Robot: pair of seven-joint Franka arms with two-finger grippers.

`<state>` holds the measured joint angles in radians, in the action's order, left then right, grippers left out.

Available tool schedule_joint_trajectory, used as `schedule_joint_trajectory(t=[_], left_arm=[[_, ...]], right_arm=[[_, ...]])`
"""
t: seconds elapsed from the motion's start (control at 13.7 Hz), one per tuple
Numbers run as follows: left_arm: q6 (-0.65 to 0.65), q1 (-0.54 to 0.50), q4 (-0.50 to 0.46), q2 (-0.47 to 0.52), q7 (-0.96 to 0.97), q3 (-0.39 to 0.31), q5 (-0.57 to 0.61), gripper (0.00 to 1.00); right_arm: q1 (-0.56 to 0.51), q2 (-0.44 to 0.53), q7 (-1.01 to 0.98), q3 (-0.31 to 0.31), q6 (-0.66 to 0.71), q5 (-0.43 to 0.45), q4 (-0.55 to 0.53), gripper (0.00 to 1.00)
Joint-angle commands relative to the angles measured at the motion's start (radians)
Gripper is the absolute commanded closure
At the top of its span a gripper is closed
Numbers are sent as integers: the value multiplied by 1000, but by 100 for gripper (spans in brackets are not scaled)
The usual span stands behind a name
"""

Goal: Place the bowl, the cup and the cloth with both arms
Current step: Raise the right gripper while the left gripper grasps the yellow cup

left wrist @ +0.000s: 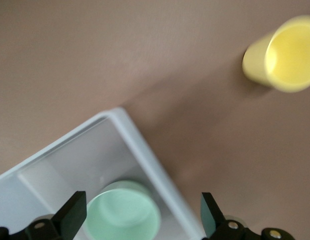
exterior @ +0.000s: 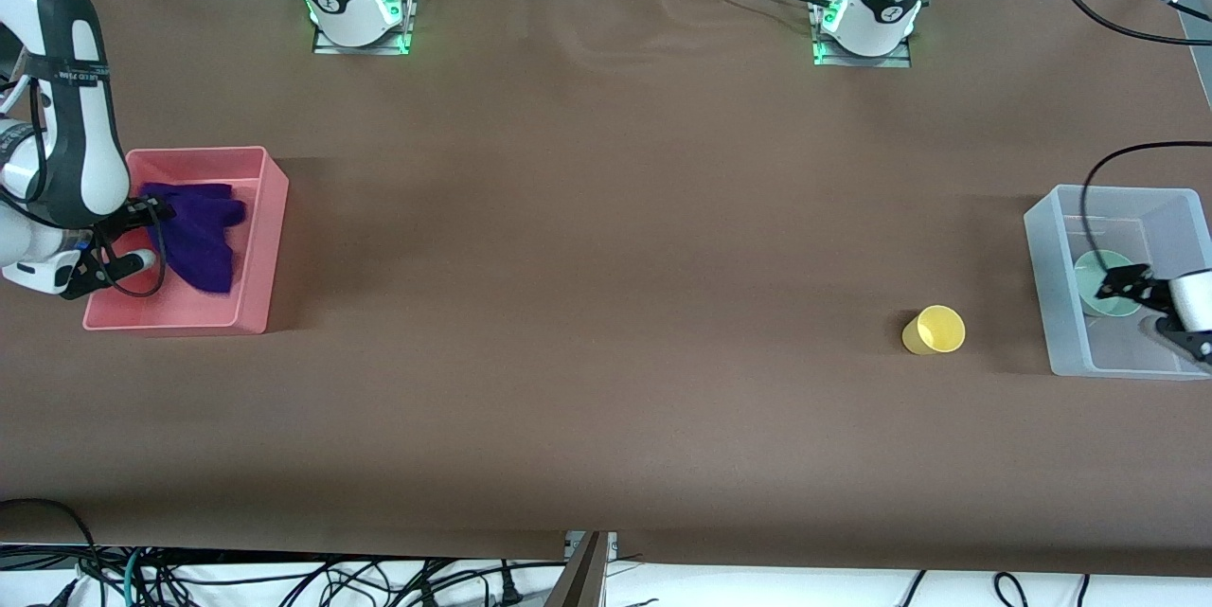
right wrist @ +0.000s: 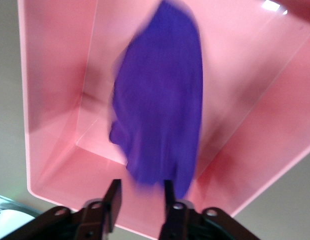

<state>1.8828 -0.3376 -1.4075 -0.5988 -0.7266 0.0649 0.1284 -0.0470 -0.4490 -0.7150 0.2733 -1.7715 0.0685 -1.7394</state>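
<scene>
Green bowl [exterior: 1103, 283] partly behind left jaws [exterior: 1152, 309]

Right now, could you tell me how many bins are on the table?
2. A pink bin at the right arm's end of the table holds the cloth; a clear bin at the left arm's end holds the bowl. None seems hidden.

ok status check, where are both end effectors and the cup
Left end effector open over bowl in clear bin. Right end effector open over cloth in pink bin. Cup on its side on table, unobstructed.
</scene>
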Motion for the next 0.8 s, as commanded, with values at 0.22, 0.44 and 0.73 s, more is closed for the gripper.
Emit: schedule_joint_trajectory(t=[0.22,0.44,0.73], left_arm=[[50,80,-13,-97,358,-4,-188,0],[121,111,-36,-128,371,-2,-204,0],[118,138,-39,-138,409,-2,-204,1]], right_arm=[[3,113,52,-84,174,-76,213,0],[4,191,341,-244,279,-64,282,0],[4,269,486,-335,311,-62,317,0]])
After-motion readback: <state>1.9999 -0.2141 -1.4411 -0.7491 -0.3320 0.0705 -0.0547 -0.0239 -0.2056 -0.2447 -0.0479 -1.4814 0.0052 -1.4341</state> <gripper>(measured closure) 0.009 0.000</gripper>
